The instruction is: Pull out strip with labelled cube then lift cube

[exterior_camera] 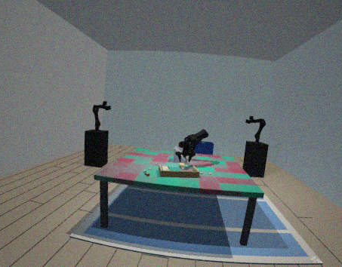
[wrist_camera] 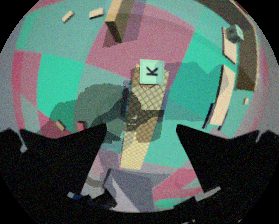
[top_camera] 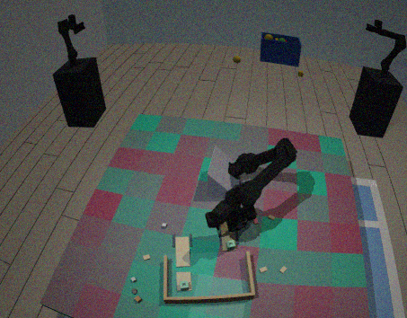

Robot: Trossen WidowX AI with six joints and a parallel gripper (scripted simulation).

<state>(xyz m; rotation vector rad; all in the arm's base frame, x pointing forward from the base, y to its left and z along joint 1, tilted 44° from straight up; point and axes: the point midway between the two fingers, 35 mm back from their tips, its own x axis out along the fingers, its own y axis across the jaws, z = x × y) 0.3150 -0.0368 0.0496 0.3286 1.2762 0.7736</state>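
Hovering low over the patchwork table, the arm's gripper has its fingers spread wide apart, and nothing sits between them. From the wrist camera, the 2 dark fingers frame the bottom of the view, one on each side, with open table showing in the gap.

And there's the prize: the labelled cube, pale green with a dark letter K on its top face, sits just ahead of the gripper at the far end of the whole strip, a tan band with a cross-hatched patch that runs back under the wrist. From the top camera that cube lies just outside the open side of the wooden U-shaped frame, close below the gripper and partly in the arm's shadow.

Over to the side, the broken strip lies in 2 pieces, the longer one poking out of the frame's mouth and the shorter one inside the frame with a second small cube resting on it. That cube's face is too small to read.

Small tan and grey blocks lie scattered around the frame, well apart from the gripper.
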